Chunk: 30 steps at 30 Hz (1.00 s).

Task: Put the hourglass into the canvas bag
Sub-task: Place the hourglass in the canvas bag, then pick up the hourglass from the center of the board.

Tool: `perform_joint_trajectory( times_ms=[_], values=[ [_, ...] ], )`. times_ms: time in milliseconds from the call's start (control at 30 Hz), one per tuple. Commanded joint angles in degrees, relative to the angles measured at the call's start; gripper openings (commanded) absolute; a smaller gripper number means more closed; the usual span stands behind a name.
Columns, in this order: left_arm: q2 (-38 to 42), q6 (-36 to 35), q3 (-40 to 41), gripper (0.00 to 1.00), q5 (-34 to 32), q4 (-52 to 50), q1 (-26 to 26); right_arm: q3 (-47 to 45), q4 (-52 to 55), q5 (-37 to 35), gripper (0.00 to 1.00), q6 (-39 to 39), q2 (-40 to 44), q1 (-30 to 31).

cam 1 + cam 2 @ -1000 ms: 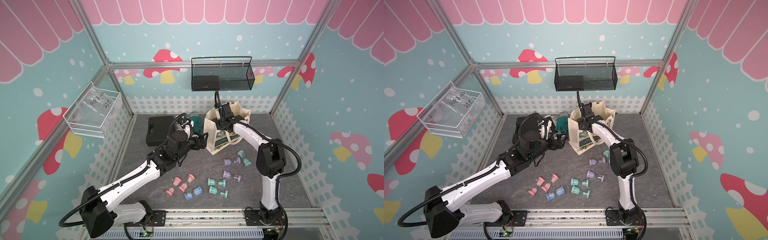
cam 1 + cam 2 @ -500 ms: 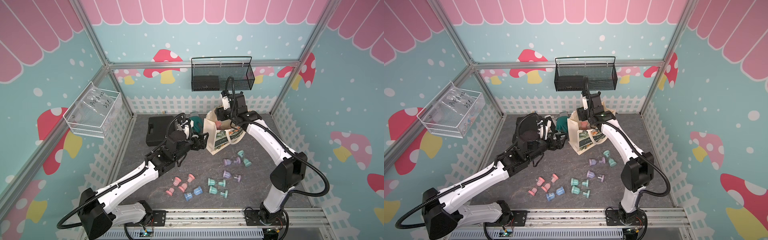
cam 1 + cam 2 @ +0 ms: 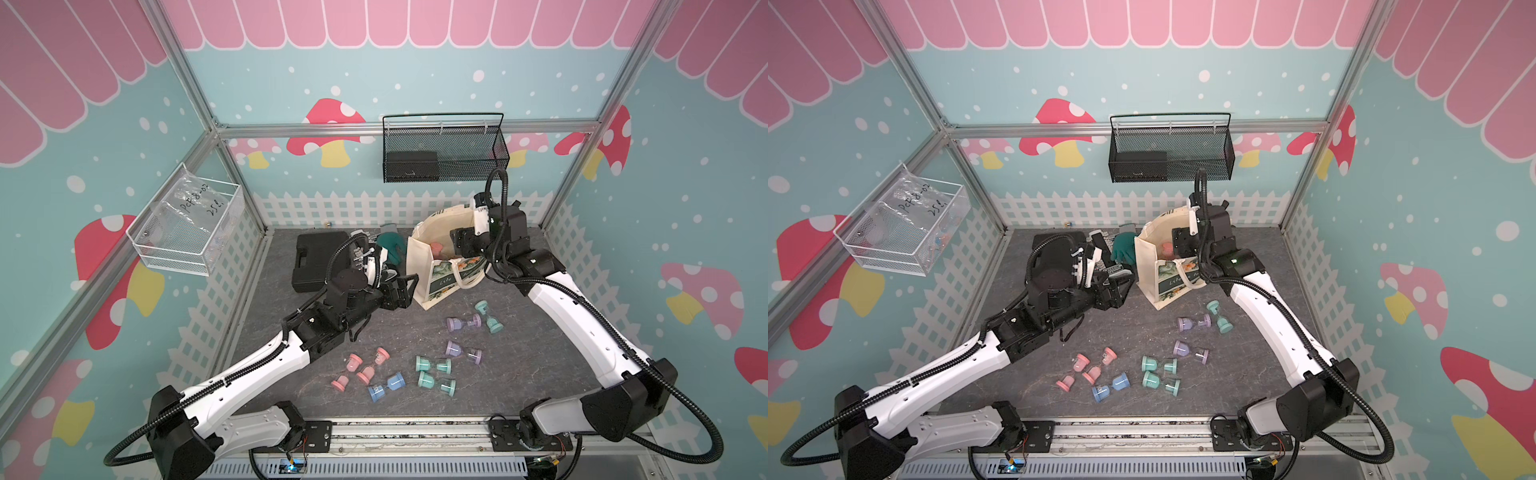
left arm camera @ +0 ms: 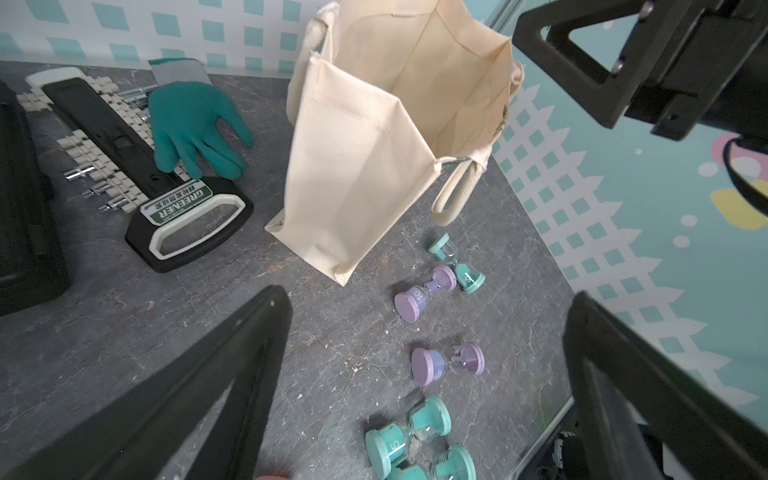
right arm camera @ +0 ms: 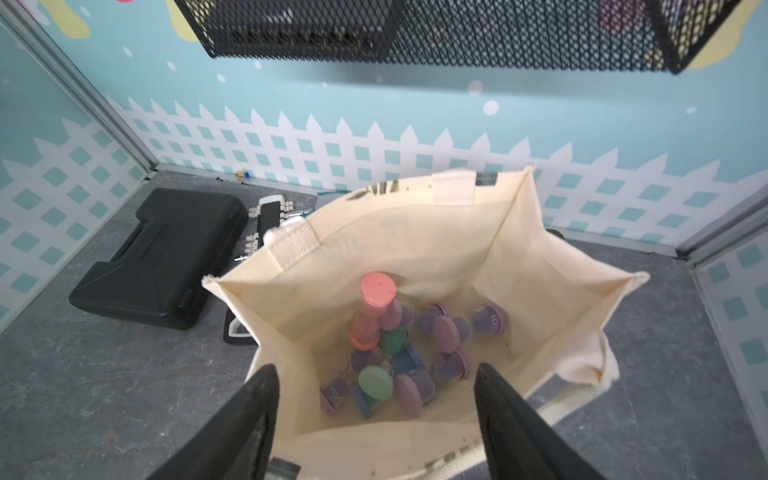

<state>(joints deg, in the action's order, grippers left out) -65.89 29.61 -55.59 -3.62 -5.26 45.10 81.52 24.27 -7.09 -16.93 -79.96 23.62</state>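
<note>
The cream canvas bag point(image 3: 432, 274) point(image 3: 1150, 270) point(image 5: 540, 291) stands open at the back of the floor. Inside it lie several hourglasses, and a pink hourglass point(image 5: 372, 311) point(image 3: 435, 249) leans upright on top of the heap. Just above the bag's mouth hangs my right gripper point(image 5: 376, 368) point(image 3: 461, 245), open with nothing between its fingers. My left gripper point(image 4: 430, 293) point(image 3: 401, 291) is high beside the bag's left wall point(image 4: 365, 158), open and empty. Several loose hourglasses lie on the floor, among them a teal one point(image 3: 488, 318) and a purple one point(image 3: 463, 323).
A black case point(image 3: 316, 262), a socket holder point(image 4: 124, 158) and a green glove point(image 3: 390, 247) lie left of the bag. A black wire basket point(image 3: 444, 153) hangs on the back wall above the bag. A clear bin point(image 3: 187, 228) hangs on the left wall.
My right gripper has lifted out of the bag's mouth and drawn back, its elbow swinging out to the right. The pink hourglass stays in the bag. The left arm has hardly moved.
</note>
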Motion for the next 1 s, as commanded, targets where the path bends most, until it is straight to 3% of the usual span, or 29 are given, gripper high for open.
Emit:
perform_joint_trajectory(
  times_ms=[0, 100, 500, 767, 967],
  values=[
    [0.32, 0.36, 0.92, 0.99, 2.19, 0.78, 0.72, -4.52, 0.57, -3.86, 0.76, -2.14, 3.08, -0.5],
    [0.01, 0.1, 1.23, 0.99, 2.42, 1.26, 1.71, -10.48, 0.73, -5.64, 0.77, -2.8, 6.94, -1.75],
    [-2.91, 1.92, 3.63, 1.0, 3.62, 6.11, 4.19, -32.16, -1.42, 0.82, 0.8, -10.17, 16.48, -9.68],
    [-5.61, 2.98, 4.0, 0.99, 3.86, 7.92, 6.26, -43.43, -12.2, 6.85, 0.8, -12.24, 15.48, -13.99],
    [-6.89, 3.27, 4.13, 0.99, 3.96, 8.6, 7.02, -46.83, -17.75, 9.05, 0.79, -12.43, 11.83, -17.97]
  ],
)
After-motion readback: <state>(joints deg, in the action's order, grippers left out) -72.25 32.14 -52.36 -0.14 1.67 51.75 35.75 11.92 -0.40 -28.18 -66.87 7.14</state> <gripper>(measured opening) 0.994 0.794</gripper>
